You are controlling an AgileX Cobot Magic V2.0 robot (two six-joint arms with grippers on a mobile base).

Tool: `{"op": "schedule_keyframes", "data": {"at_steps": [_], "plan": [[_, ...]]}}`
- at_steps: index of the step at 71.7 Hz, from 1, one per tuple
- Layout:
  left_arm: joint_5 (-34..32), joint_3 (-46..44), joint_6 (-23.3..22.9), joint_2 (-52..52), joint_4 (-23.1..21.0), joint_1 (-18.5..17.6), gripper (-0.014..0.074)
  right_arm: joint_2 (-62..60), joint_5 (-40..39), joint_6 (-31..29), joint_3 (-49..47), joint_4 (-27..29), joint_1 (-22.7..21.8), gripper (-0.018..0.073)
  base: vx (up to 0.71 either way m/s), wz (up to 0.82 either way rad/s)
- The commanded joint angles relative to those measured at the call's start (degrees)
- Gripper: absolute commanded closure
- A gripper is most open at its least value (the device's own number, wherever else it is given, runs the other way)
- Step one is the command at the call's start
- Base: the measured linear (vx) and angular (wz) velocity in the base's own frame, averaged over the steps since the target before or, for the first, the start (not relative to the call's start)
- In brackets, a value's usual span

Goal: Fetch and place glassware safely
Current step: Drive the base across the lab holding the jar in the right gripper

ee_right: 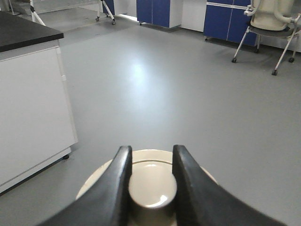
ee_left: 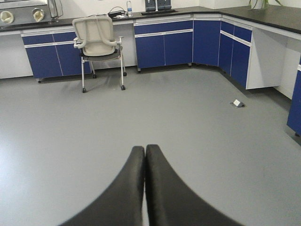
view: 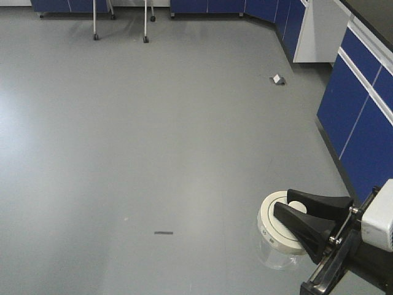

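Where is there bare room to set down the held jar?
The black countertop on the white cabinet looks bare. The grey floor below the cream-lidded glass jar is open between the blue cabinets and the cream wheeled chair. The back counter behind it is cluttered.

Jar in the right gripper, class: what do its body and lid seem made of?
The jar body looks like clear glass, possibly plastic: the floor shows through it. Its lid is cream-white, faintly glossy, ceramic or plastic; a highlight sits on the knob.

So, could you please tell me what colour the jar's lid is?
Cream-white; the jar lid shows best in the exterior front-facing view.
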Motion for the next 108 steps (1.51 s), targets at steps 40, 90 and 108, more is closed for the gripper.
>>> {"op": "schedule_keyframes", "data": {"at_steps": [40, 90, 108], "plan": [[-4.2, -1.5, -0.1, 0.5, -0.4, -0.3, 0.0603, -0.5, -2.9, -0.4, -1.9, 2.0, 0.1, 0.0563, 0.69, 0.06], [-4.2, -1.5, -0.1, 0.5, -0.4, -0.3, 0.0603, -0.5, -2.9, -0.4, -1.9, 2.0, 0.1, 0.0563, 0.68, 0.00], [-4.2, -1.5, -0.1, 0.5, -0.4, -0.3, 0.0603, -0.5, -2.9, -0.4, -1.9, 2.0, 0.1, 0.0563, 0.67, 0.01]]}}
